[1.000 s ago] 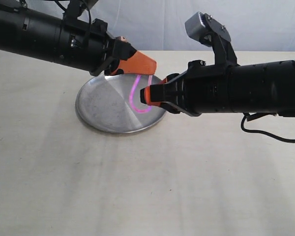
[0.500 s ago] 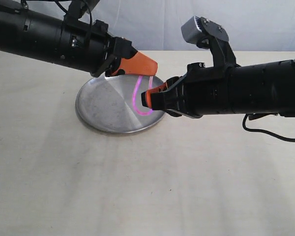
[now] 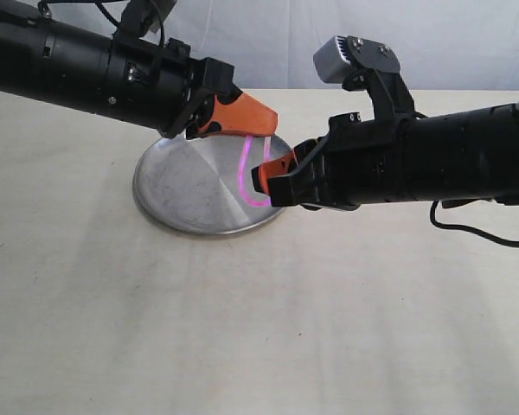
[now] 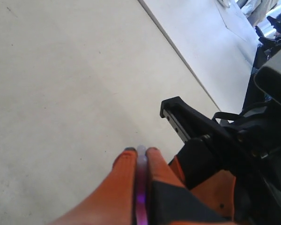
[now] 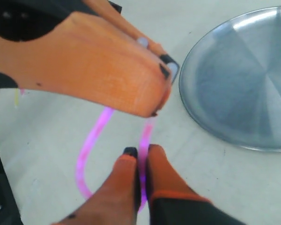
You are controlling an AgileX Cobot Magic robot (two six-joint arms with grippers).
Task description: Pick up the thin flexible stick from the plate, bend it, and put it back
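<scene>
Exterior view: found the thin flexible stick (image 3: 242, 173) bent into a narrow U and held in the air over the right part of the plate (image 3: 182, 186). Could not tell whether the bottom of the loop brushed the metal. Traced one end up into the left gripper (image 3: 266, 121) and the other into the right gripper (image 3: 261, 179), the two sets of orange tips near each other above the plate's right side.

Judged the bend made or nearly made, with the putting back not yet done. Feared a spring-back most: with so thin a strand under tension, letting go of one end first could whip it off the plate and onto the table (image 3: 242, 328). Feared also a slip from either pinch if drawn tighter, a kink at the bottom of the loop, and a knock between the close fingertips.

Saw both grippers pinched nearly flat, nothing but the pink strand between the pads. Noted in the left wrist view its pale end (image 4: 141, 150) poking just past the tips, and in the right wrist view the strand (image 5: 84, 154) running down between the right gripper's tips.
</scene>
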